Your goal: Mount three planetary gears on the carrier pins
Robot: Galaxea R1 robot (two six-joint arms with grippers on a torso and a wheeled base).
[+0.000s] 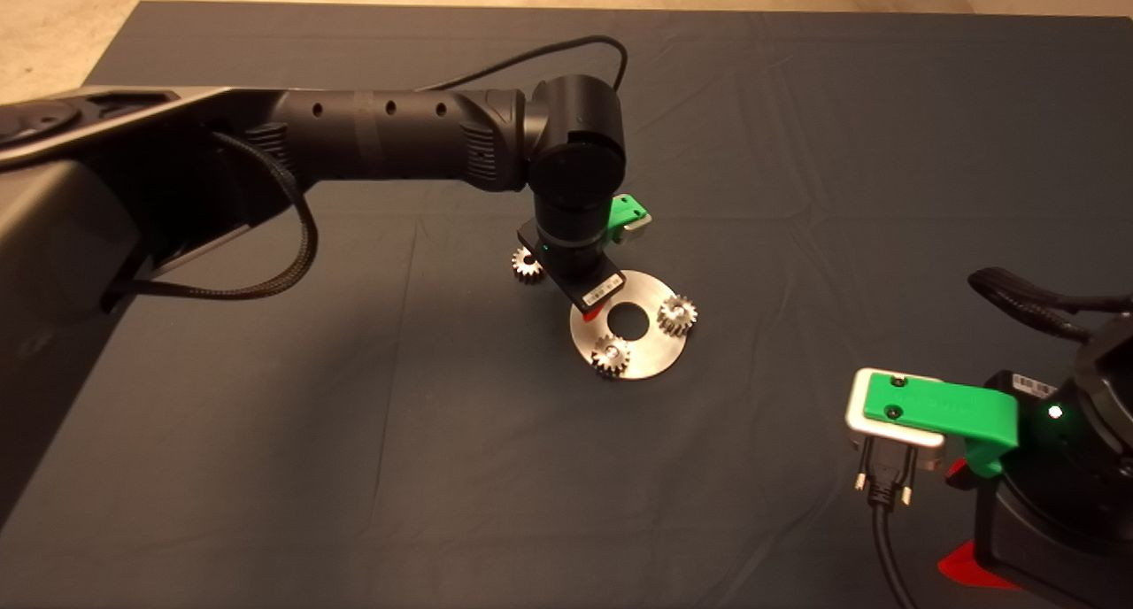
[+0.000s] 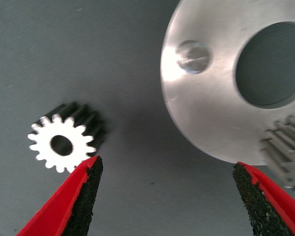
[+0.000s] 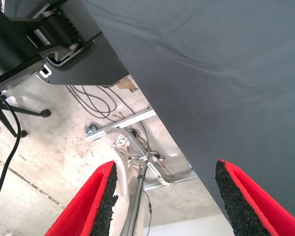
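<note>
**Third gear loose on mat, one pin bare**

Dark mat [image 1: 797,149] covers the table; broad open cloth on all sides of the work, nothing near to snag. Left arm reaches in over the middle, its left gripper [image 2: 167,196] hanging spread wide and empty over the gap between disc and loose gear. Right gripper [image 3: 164,196] parked at the mat's near right edge, fingers apart, holding nothing; its wrist view shows floor and cables beyond the mat.

Carrier disc [image 1: 651,361] lies flat near centre. Two planetary gears are seated on it: one [image 1: 677,315] on the right side, one [image 1: 611,355] at the near rim. Third gear [image 2: 64,145] lies flat on the cloth just beside the disc's far-left edge, not touching it. The bare carrier pin [image 2: 192,56] stands on the disc nearest that gear.

Handling judgement: gear is solid metal, stiff, small, probably dense for its size and slick on the tooth tips. Best grip across the toothed flanks, pads on opposite sides, keeping the bore level. Low profile means fingertips must come close to the cloth. Bore-to-pin fit likely tight; tilt would jam. The short hop to the pin is unobstructed, though the disc rim is close.
</note>
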